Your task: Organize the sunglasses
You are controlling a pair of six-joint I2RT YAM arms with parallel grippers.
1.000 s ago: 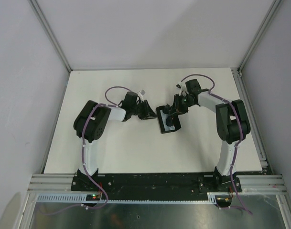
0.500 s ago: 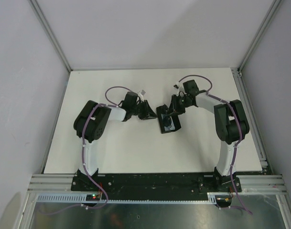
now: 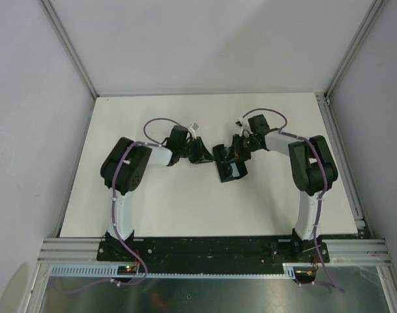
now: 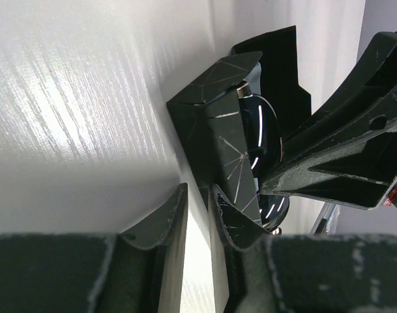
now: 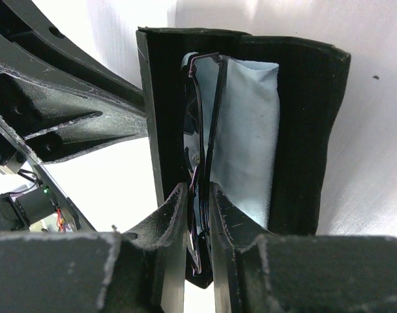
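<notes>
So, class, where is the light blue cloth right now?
In the right wrist view the cloth lies inside the black case, just right of the sunglasses pinched by the right gripper.

Bright overhead light; table [image 4: 61, 91] glare; soft shadows.

I run this rig in a robotics lab cell: a white bench [image 3: 185, 202] boxed in by plain grey panels [image 3: 211, 39] and aluminium framing [image 3: 69, 49], purple cables [image 3: 160, 120] trailing.
</notes>
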